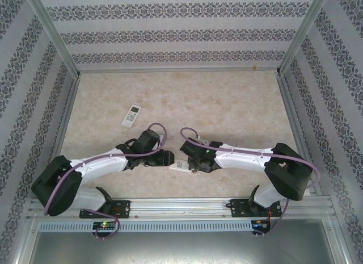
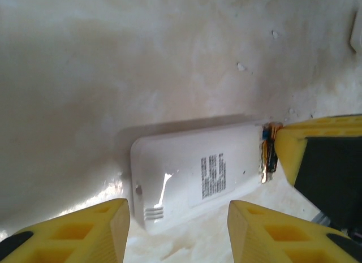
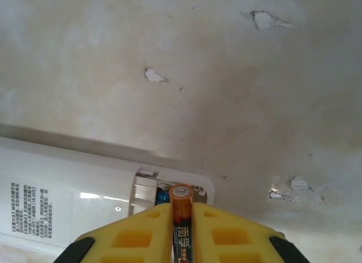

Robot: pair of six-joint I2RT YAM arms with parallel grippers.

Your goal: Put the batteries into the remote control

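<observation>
Loading a battery, wrist and overhead views. The remote [image 2: 192, 178] lies back-up on the table [image 3: 226, 76], near its front edge between the two arms, so that its open battery bay [image 3: 169, 190] faces upward. The right gripper [image 3: 181, 209] has its jaws clamped on one battery [image 3: 181, 226], gripped along the body with the coppery cap left free. This lets the exposed end lead into the bay. The battery tip sits just at the bay's mouth, tilted rather than lying flat, and is judged not yet seated. The left gripper [image 2: 180, 212] stands at the opposite, vented end of the remote with its jaws apart and that end between them. The placement suggests a brace, keeping the light case from sliding away as the battery is pushed in. Whether the yellow fingers [image 2: 107, 229] actually touch the case edges cannot be settled from this angle. A second remote [image 1: 131, 115] lies face-up well apart, farther back on the table, and plays no part here. The next move calls for lowering the battery level with the bay before pressing.
</observation>
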